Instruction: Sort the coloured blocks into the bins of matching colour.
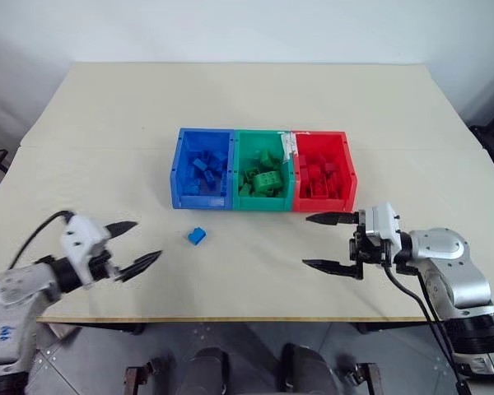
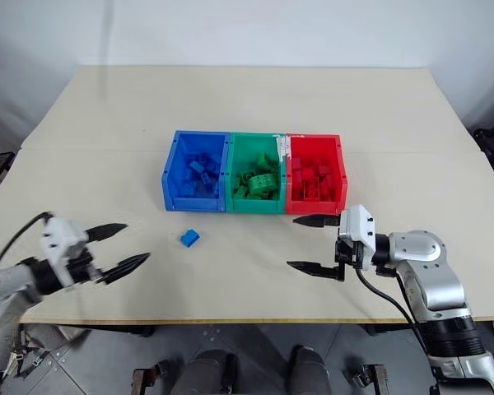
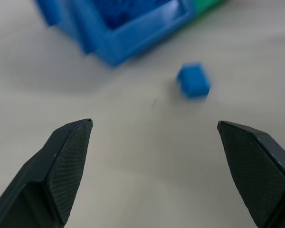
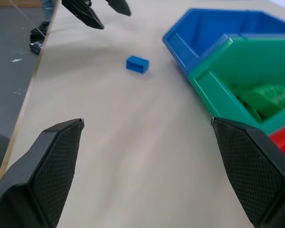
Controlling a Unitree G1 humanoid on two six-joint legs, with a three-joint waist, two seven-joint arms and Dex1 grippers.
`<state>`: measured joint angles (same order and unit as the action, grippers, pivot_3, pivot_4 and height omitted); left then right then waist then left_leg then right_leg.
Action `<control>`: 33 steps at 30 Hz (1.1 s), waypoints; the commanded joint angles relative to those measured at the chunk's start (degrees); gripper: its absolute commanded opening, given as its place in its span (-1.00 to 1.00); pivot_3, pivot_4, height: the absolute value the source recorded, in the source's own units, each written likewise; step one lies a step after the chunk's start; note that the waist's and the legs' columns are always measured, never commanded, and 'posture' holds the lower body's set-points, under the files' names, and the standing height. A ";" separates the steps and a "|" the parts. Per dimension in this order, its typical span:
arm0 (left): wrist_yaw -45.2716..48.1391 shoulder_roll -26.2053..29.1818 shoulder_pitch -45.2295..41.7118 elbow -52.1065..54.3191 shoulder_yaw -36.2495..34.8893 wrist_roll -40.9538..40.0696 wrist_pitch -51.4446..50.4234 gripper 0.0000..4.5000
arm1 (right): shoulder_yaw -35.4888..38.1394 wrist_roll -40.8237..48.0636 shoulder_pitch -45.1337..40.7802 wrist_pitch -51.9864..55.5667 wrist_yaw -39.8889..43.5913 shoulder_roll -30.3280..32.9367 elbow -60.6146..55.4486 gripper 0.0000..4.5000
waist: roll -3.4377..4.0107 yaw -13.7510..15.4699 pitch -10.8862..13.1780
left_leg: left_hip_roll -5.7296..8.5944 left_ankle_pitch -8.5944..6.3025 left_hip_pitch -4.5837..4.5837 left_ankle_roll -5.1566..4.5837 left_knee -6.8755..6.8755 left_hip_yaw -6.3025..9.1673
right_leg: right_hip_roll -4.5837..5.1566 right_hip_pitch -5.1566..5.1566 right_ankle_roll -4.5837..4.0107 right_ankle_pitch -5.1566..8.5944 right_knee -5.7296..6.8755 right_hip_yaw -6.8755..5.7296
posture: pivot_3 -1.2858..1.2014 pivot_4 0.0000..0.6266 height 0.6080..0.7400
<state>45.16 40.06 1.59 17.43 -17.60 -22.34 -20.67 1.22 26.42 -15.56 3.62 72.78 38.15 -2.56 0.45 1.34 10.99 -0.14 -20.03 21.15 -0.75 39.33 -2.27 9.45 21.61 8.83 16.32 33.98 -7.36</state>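
A single small blue block lies on the table just in front of the blue bin. The green bin and red bin stand in a row to its right, each holding several bricks of its own colour. My left gripper hovers open near the table's front left, pointing toward the blue block with nothing between its fingers. Open too, my right gripper hangs in front of the red bin, pointing left, and is empty.
The beige table stretches wide behind the bins. Its front edge runs close under both grippers. In the right wrist view the left gripper's fingers show beyond the blue block.
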 commanded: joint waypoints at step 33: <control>-15.02 -12.69 -32.04 -9.23 11.89 6.76 -3.86 -0.59 | 10.69 1.65 9.69 0.17 -18.25 -2.80 -11.90 1.00 | -0.02 0.63 -0.04 | 0.03 0.04 0.02 0.03 0.18 -0.18 | -0.03 -0.07 0.01 -0.01 0.03 -0.03 | 0.03 -0.52 1.00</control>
<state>30.82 27.55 -29.09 10.84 -5.75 -16.43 -26.55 9.70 27.76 -5.55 5.80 56.88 36.24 -12.76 0.44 1.97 10.95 -0.10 -19.98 21.18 -0.72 39.51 -2.46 9.43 21.54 8.85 16.31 34.02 -7.40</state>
